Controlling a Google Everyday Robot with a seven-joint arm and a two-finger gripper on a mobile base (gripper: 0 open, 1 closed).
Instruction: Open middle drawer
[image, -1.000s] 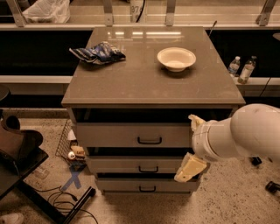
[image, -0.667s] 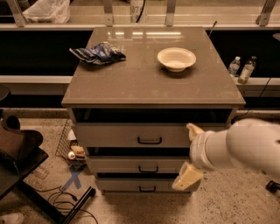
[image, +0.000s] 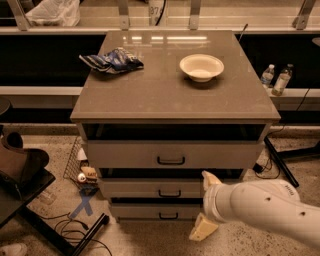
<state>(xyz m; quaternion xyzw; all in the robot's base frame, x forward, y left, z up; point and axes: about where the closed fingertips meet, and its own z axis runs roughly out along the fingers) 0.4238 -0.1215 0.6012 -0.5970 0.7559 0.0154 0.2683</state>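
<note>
The middle drawer is the second of three pale grey-beige fronts in the cabinet, with a small black bar handle at its centre; its front sits about flush with the others. The taller top drawer is above it and the lowest drawer is below it. My gripper is on the white arm coming from the lower right. It is open, with one cream finger level with the middle drawer's right part and the other lower down near the floor. It is to the right of the handle and holds nothing.
On the cabinet top lie a white bowl and a crumpled blue snack bag. Water bottles stand at the right. A dark chair, a wire basket and cables are on the floor at the left.
My arm has moved left and down in front of the cabinet's lower right, bringing the gripper closer to the middle drawer. The drawers have not moved.
</note>
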